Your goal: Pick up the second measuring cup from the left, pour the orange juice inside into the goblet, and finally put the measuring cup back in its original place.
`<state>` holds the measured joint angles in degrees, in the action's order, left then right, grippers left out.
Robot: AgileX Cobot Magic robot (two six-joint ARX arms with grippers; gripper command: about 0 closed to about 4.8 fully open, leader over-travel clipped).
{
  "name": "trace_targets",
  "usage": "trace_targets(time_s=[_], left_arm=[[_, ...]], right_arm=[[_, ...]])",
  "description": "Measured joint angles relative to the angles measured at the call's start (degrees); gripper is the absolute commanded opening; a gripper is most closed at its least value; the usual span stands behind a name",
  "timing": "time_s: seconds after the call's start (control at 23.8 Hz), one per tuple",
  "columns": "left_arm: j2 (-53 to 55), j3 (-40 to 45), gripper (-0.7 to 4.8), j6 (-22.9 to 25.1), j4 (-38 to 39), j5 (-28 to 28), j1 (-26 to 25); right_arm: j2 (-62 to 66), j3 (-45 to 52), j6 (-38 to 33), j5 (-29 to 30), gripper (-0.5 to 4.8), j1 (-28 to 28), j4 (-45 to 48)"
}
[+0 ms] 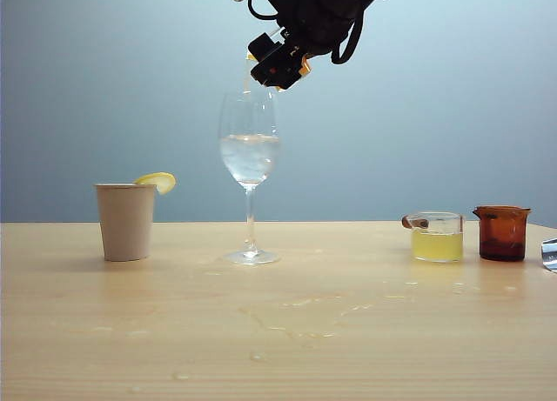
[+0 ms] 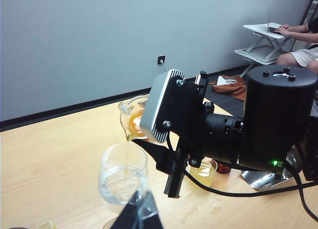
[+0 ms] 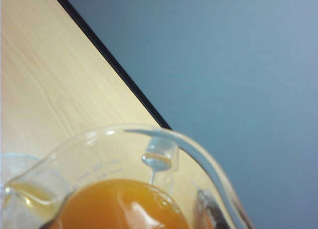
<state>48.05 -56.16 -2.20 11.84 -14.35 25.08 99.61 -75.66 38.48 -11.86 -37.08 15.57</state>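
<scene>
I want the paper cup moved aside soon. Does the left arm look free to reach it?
Probably yes. The paper cup stands alone left of the goblet, while the right gripper holds the measuring cup above the goblet. The left gripper shows only as dark tips, carrying nothing visible.

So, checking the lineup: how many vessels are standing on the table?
4: paper cup at left, goblet beside it, yellow-liquid cup and amber cup at right.
</scene>
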Motion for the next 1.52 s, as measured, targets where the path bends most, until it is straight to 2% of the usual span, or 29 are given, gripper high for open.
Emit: trace_targets(time_s=[1.52], left_arm=[[0.0,0.0,-0.06,0.0,0.85,0.0,0.0]], right_arm=[[0.0,0.0,9.03,0.02,2.78,-0.26,0.0]])
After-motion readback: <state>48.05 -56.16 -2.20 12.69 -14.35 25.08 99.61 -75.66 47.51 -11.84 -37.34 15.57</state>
